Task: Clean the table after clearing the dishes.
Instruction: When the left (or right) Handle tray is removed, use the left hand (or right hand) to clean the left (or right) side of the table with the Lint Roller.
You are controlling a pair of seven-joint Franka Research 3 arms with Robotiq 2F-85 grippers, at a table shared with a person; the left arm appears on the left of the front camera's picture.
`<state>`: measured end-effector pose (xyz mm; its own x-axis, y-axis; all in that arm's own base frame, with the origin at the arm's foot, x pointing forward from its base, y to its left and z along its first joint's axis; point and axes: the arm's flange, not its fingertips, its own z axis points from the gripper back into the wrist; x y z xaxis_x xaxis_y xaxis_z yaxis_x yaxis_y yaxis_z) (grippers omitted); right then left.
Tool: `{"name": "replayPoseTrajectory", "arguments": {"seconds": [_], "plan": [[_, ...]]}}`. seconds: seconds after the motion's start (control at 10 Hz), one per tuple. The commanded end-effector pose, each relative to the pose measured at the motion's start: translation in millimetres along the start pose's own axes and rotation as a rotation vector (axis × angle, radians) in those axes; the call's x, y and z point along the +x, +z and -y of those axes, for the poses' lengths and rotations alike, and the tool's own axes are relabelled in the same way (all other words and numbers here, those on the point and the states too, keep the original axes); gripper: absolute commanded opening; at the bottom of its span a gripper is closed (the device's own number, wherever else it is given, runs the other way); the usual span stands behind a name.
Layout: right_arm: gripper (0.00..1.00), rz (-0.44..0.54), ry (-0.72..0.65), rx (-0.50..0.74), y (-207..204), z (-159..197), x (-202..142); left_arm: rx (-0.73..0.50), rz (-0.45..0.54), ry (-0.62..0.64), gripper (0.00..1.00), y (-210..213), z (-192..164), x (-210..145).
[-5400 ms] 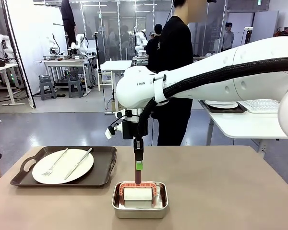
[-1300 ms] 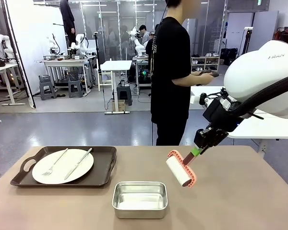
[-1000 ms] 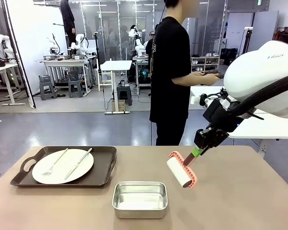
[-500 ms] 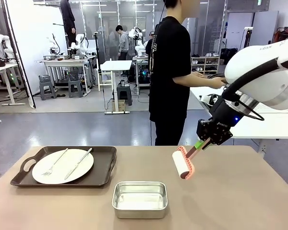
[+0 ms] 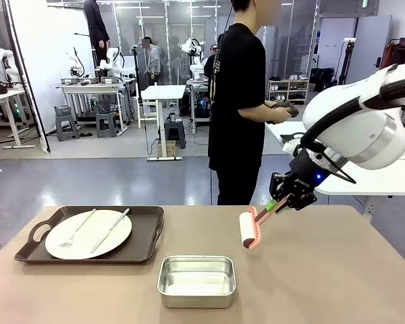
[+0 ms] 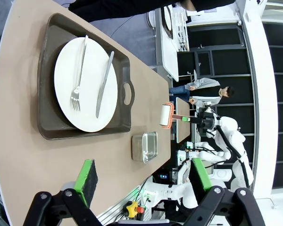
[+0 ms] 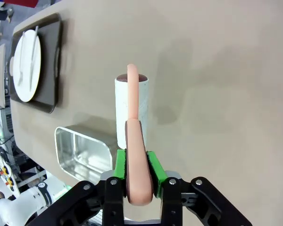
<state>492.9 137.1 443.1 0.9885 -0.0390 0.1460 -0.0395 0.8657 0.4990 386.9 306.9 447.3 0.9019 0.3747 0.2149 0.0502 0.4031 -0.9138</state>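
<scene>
Lighting: bright, even, overhead. I see a soft shadow right of the roller on the table; wrist views bow at edges; front view sharp.

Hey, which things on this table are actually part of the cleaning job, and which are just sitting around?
Part of the job: the table, the tray, its plate, fork and knife, the roller in the right end effector, the empty steel pan that held it.
Lying about: nothing.

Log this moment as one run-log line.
right gripper: shut on lint roller | lint roller: over table, contact unclear | left gripper: open, empty | tray: holds plate, uncleared | steel pan: empty
</scene>
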Motion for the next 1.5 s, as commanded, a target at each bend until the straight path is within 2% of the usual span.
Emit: {"name": "replayPoseTrajectory", "arguments": {"seconds": [0.0,0.1,0.7,1.4], "plan": [[0.23,0.021,-0.062,0.012,-6,1,17,-0.004,0.004,-0.011,1.0,3,0,-1],[0.23,0.038,-0.056,0.012,-9,6,21,-0.004,0.004,-0.011,1.0,3,0,-1],[0.23,-0.066,-0.1,0.048,-26,36,56,-0.004,0.004,-0.011,1.0,3,0,-1],[0.23,-0.083,-0.123,0.004,-57,50,57,-0.004,0.004,-0.011,1.0,3,0,-1]]}}
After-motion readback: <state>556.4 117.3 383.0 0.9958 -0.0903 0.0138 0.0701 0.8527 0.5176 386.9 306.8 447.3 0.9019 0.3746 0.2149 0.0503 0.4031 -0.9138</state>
